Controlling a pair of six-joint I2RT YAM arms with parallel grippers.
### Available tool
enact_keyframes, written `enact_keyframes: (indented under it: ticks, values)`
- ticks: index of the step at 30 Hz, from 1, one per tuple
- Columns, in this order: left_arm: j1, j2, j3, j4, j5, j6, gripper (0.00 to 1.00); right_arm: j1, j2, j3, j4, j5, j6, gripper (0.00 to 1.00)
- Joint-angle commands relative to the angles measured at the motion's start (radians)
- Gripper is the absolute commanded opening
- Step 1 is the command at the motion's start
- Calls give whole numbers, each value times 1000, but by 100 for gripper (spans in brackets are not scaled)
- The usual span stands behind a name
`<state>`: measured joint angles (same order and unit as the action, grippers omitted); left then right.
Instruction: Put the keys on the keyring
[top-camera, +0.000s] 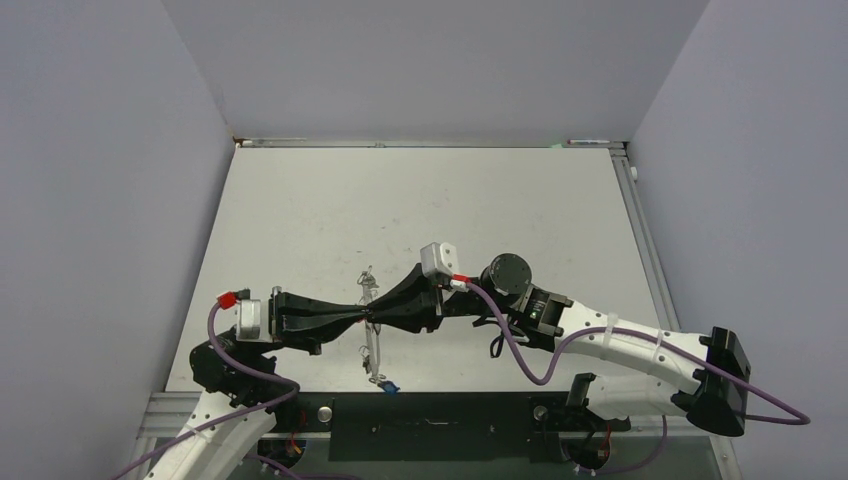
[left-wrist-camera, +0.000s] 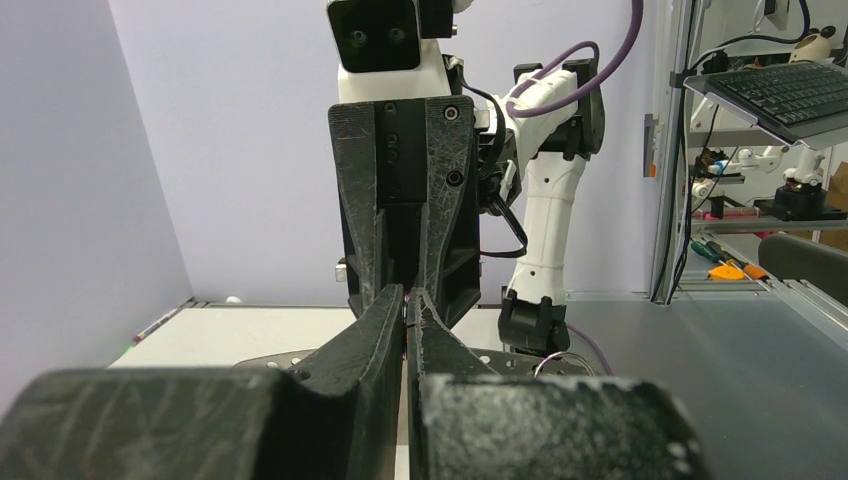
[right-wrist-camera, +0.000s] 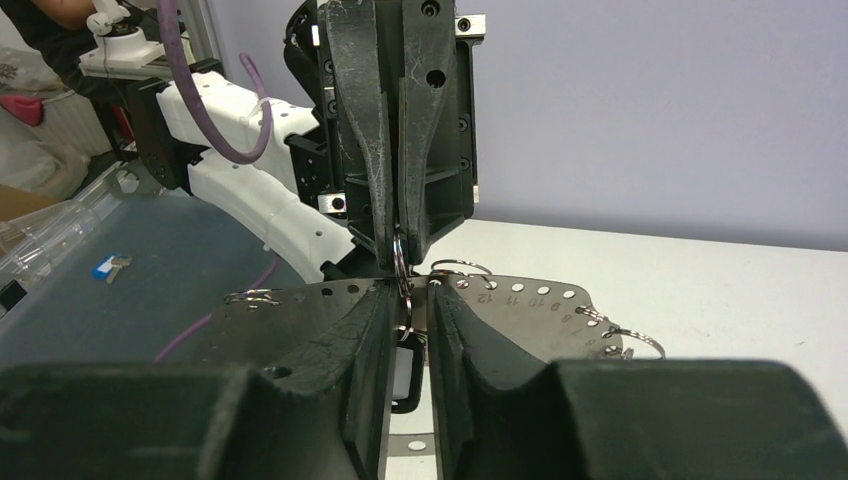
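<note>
Both ends of the keyring (top-camera: 373, 345) point up and down the frame, while left gripper (top-camera: 359, 318) and right gripper (top-camera: 378, 318) pinch its middle, fingers nearly closed.

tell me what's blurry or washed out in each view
Top external: even light, soft shadows, table almost bleached white. Left wrist: own left pincer looms dark and soft up close. Right wrist: right pincer base blurred, small ring at the tips and numbered plate sharp.
</note>
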<state>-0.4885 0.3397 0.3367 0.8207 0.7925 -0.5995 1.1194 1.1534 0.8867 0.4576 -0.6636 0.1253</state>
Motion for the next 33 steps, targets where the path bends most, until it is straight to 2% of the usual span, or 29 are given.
enact_keyframes:
  ticks: [1,5,10,13,17,20,22,27,30,33]
  values:
    - [10,-14,7,69,-16,-16,0,-3,6,37,61,-27,0,15]
    - [11,-14,7,69,-14,-18,0,-3,10,42,64,-27,-1,6]
    - [13,-15,7,63,-14,-17,0,-3,11,53,56,-28,-8,5]
    - [13,-25,17,20,-10,11,2,-3,4,74,-18,-29,-42,5]
    - [13,-65,45,-127,7,115,41,-4,-24,132,-218,6,-116,5]
    - [11,-94,67,-240,-5,189,56,-4,-39,192,-414,27,-205,5]
    - [11,-100,83,-302,-10,231,61,-1,-35,234,-547,43,-241,5]
    - [2,-97,148,-475,57,362,63,2,0,347,-817,110,-304,5]
    - [-22,-95,184,-642,66,495,62,5,11,380,-920,130,-325,5]
    - [-28,-84,205,-715,75,542,58,13,28,415,-1015,160,-341,5]
